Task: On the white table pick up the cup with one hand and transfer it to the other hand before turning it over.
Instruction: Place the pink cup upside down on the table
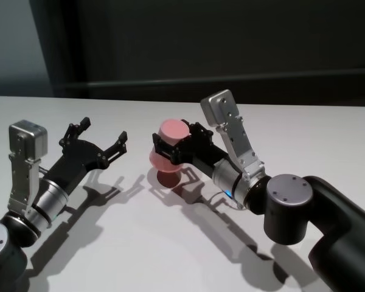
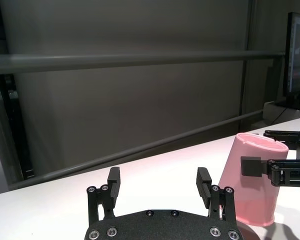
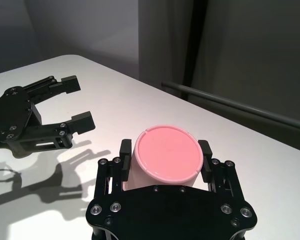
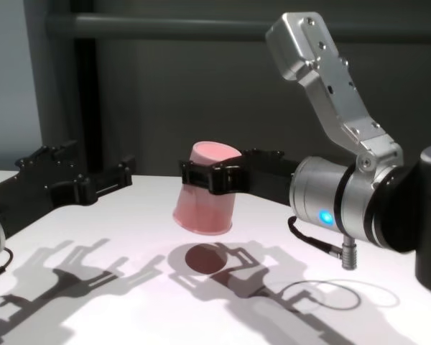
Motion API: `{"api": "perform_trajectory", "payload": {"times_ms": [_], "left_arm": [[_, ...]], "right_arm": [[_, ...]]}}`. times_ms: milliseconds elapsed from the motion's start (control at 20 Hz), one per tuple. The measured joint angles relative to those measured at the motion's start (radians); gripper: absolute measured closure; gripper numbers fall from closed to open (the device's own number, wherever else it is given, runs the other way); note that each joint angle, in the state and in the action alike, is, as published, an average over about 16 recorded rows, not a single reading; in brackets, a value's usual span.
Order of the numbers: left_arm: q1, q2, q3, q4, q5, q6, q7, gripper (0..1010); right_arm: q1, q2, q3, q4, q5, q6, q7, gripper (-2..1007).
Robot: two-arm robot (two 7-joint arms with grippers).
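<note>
Black right gripper (image 4: 210, 177) was clamped on the smooth pink tapered cup (image 4: 203, 198), base-up and tilted, clear above the matte white table (image 4: 287, 316). Pickup, handover and turning looked done; setting the cup down remained. Nearby, the black left gripper (image 1: 102, 141) waited with fingers spread, path unobstructed.

cup (image 4: 203, 198) sits between the right gripper (image 4: 205, 177) fingers, base end up and wide end down, tilted, clear of the white table (image 4: 273, 316) with its shadow directly below. Left gripper (image 1: 102, 139) is to the left of the right gripper, well apart from the cup, fingers spread and pointing toward it, also off the table. Right arm extends back to the right of the cup.
</note>
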State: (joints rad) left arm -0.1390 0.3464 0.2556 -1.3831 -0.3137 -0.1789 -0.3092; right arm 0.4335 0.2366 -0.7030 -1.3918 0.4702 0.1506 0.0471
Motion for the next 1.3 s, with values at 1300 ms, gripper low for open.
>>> {"api": "perform_trajectory", "payload": {"times_ms": [1300], "left_arm": [[0.000,0.000,0.000,0.000,0.000,0.000,0.000,9]], "right_arm": [[0.030,-0.077,0.008,0.156,-0.061,0.011,0.066,212]]}}
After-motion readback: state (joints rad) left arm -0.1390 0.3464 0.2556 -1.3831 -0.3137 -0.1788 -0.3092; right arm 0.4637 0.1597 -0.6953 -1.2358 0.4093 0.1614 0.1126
